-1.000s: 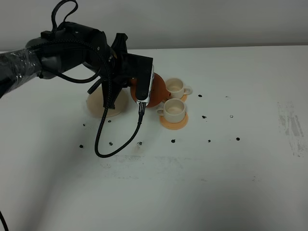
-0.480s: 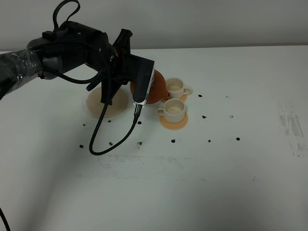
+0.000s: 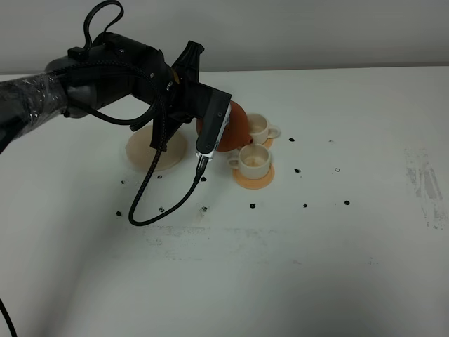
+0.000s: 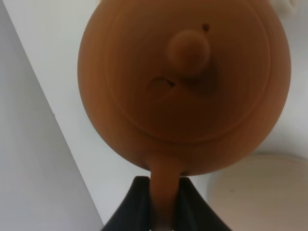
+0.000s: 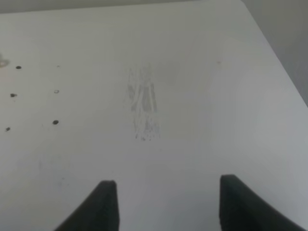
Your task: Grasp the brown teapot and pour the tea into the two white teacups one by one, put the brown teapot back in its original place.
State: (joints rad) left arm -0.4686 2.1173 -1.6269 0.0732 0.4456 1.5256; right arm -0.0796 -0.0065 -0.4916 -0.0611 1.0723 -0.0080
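My left gripper (image 3: 223, 128) is shut on the loop handle of the brown teapot (image 3: 237, 126) and holds it off the table, tilted toward the two white teacups. The far teacup (image 3: 257, 126) sits just right of the teapot. The near teacup (image 3: 253, 160) sits below it on an orange coaster (image 3: 254, 178). In the left wrist view the teapot (image 4: 183, 86) fills the frame, its handle pinched by my left gripper (image 4: 163, 182). The beige saucer (image 3: 151, 153) lies empty to the left, partly behind my arm. My right gripper (image 5: 171, 207) is open over bare table.
A black cable (image 3: 151, 203) hangs from my left arm down to the table in front of the saucer. Small black dots (image 3: 304, 206) mark the white table (image 3: 337, 267). A grey scuffed patch (image 3: 424, 184) lies at the right.
My left arm has lifted a little and shifted right with the teapot, bringing it closer over the teacups. The hanging cable has swung left. The cups have not moved.
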